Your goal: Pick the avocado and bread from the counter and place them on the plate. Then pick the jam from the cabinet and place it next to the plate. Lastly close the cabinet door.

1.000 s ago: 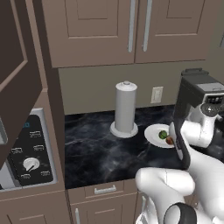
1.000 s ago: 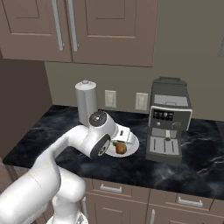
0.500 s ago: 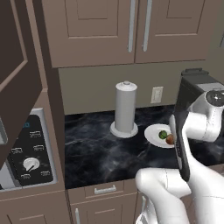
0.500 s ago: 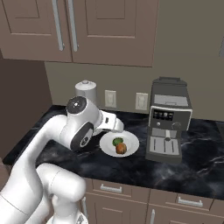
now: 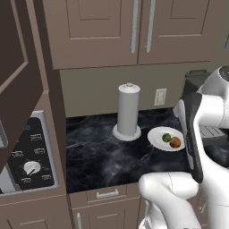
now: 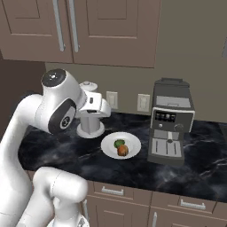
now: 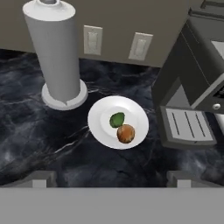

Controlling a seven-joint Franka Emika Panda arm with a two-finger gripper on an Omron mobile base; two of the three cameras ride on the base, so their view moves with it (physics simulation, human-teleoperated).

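Avocado (image 7: 117,119) touching bread (image 7: 126,133) on plate (image 7: 100,127); gripper (image 7: 111,178) spread wide above, seemingly empty

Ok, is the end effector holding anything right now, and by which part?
Nothing is held. The end effector is open above the plate, where the avocado and bread lie.
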